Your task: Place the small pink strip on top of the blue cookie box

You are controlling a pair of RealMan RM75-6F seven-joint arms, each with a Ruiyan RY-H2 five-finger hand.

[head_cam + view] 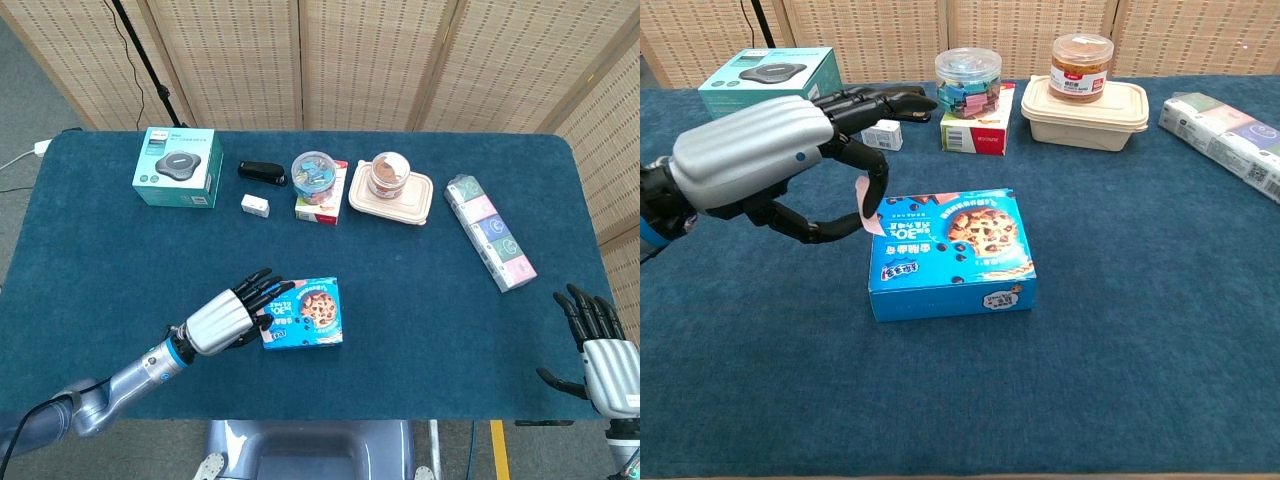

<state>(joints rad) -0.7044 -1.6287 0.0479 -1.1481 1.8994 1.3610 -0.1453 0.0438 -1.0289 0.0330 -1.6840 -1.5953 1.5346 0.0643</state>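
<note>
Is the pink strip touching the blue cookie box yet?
Cannot tell. In the chest view the pink strip, pinched by the left hand, hangs at the blue cookie box's left edge; no gap or contact shows.

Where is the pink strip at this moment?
In the chest view, the pink strip is pinched in the left hand, at the left edge of the cookie box.

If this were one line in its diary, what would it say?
left hand: pinches pink strip | at left edge of blue cookie box | strip not yet released | right hand: idle
</note>
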